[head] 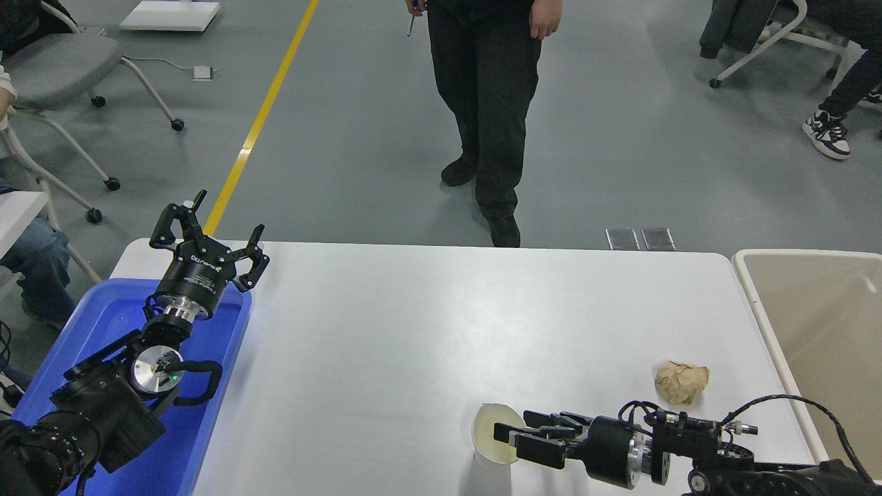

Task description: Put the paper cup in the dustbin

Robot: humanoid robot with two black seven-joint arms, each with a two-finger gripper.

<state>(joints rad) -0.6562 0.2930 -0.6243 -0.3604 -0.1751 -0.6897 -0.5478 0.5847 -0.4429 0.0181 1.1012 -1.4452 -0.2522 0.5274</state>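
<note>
The paper cup (490,435) stands upright near the table's front edge, its cream inside showing. My right gripper (513,435) comes in from the right, level with the cup's rim. It is open, and one fingertip (501,433) reaches over the right side of the rim into the mouth, with the other finger outside the wall. The cup stays on the table. The dustbin (756,310), large and beige with a white rim, stands off the table's right edge. My left gripper (210,234) is open and parked over the blue tray at the lower left.
A crumpled tan paper ball (682,383) lies on the table between the cup and the dustbin, just behind my right arm. A blue tray (227,344) sits at the left. A person (486,103) stands at the far side. Chairs stand on the floor.
</note>
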